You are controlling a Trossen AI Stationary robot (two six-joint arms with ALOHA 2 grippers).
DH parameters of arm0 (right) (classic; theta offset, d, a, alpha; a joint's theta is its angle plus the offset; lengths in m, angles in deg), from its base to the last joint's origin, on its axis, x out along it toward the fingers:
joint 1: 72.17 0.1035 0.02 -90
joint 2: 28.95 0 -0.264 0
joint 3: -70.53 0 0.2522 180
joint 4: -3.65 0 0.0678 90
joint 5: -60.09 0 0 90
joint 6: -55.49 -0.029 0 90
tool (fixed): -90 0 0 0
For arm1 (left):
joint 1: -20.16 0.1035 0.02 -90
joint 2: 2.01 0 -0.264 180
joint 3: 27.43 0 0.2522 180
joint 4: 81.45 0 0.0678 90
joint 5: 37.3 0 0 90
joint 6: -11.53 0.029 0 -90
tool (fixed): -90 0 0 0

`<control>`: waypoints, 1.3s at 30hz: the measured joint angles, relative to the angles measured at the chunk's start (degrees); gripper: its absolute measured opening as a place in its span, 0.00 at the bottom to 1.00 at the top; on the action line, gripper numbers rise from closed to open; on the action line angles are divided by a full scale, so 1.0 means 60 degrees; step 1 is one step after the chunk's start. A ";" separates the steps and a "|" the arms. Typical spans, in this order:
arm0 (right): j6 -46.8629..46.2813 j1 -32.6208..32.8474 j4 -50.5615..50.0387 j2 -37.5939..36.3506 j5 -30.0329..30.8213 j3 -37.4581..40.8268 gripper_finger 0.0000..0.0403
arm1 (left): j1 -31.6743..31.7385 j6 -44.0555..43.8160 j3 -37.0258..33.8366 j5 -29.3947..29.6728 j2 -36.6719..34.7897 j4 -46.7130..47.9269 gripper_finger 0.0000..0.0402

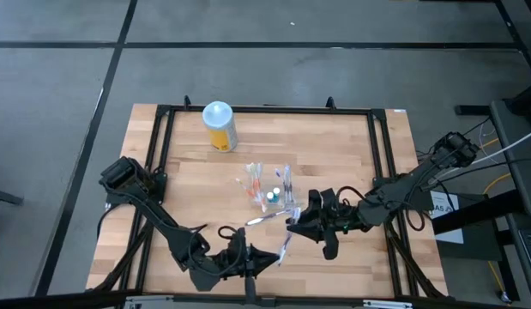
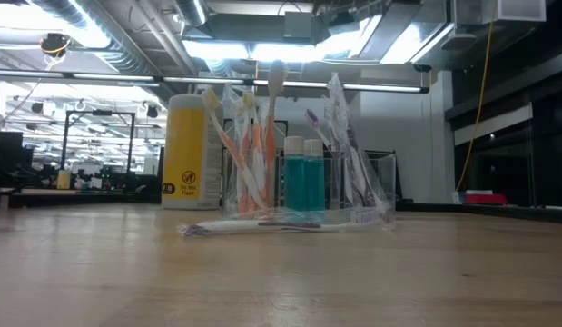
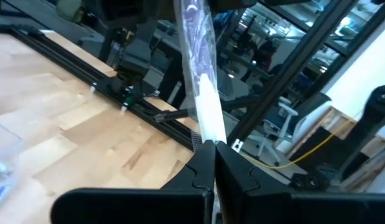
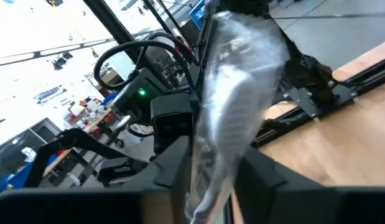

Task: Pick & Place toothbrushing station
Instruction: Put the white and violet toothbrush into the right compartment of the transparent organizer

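The left gripper (image 1: pixel 263 260) is at the near edge of the counter (image 1: pixel 351 146). Its jaws are pressed together on the handle end of a wrapped toothbrush (image 1: pixel 284 245). In the left wrist view the brush (image 3: pixel 201 93) runs straight out from the jaw tips.

The right gripper (image 1: pixel 292 223) is just beyond it, toward the counter's middle, with the upper end of the same wrapper between its jaws. The right wrist view shows the crinkled wrapper (image 4: pixel 232 87) filling the gap; those jaws are closing but not yet clamped on it.

The brush's long axis runs from the left jaws up toward the right jaws, so both arms meet on one item. The right arm is nearer the holder.

The holder (image 1: pixel 269 190) is farther in, at mid-counter, just beyond the right gripper. It contains upright brushes (image 2: pixel 249 145) and two teal bottles (image 2: pixel 304 177). One wrapped brush (image 2: pixel 262 225) lies flat in front of it. A yellow bottle (image 1: pixel 219 126) is at the far edge.

Judgement: this is a handover, and the holder lies beyond the right jaws.
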 joint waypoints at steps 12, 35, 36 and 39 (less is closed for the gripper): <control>0.1362 0.0409 0.0504 -0.0318 0.0636 0.0000 0.04 | -0.0325 0.0058 0.0000 0.1476 -0.0284 0.1216 0.15; 0.1671 -0.1915 -0.3544 -0.1649 0.2180 0.1788 0.05 | -0.3321 0.2600 0.0004 0.4613 -0.2539 0.2367 0.34; 0.1648 -0.2010 -0.3047 -0.1645 0.2038 0.2130 0.05 | -0.3291 0.2622 0.0004 0.4565 -0.2539 0.2367 0.34; 0.1604 -0.2211 -0.2151 -0.1650 0.1840 0.2801 0.04 | -0.3243 0.2631 0.0004 0.4485 -0.2535 0.2389 0.34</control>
